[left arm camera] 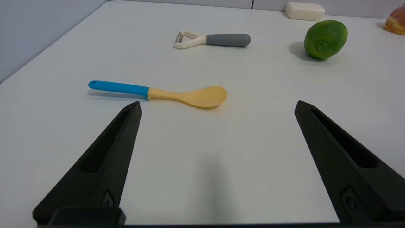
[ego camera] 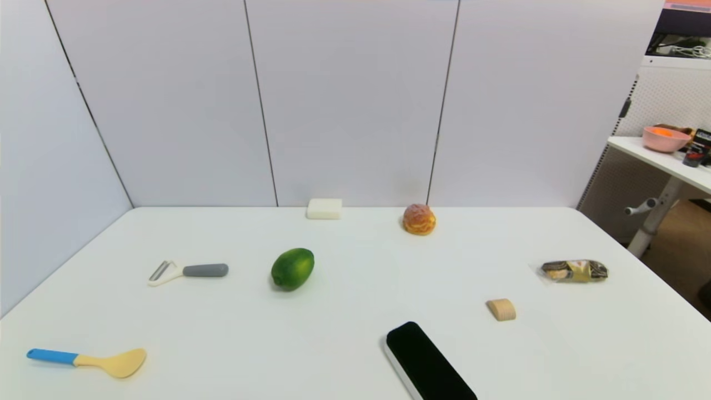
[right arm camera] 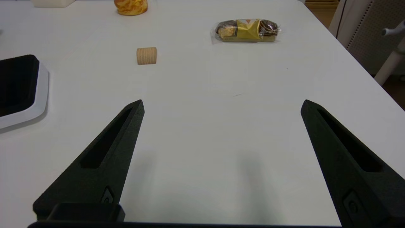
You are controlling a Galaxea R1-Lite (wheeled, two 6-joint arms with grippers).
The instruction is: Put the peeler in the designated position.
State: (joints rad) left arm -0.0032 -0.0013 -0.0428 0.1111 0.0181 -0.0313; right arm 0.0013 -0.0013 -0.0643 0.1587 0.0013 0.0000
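Grey-handled peeler (left arm camera: 212, 40) (untouched), well beyond left gripper (left arm camera: 217, 106), spread wide, holding nothing

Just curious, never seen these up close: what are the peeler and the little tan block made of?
Peeler: matte grey handle, maybe rubber; glossy cream plastic fork; thin shiny blade, likely metal. Block: looks like unfinished wood, with fine ridged lines.

Pale panelled walls (ego camera: 355, 100) behind a white table (ego camera: 355, 344); side desk (ego camera: 661, 158) at right.
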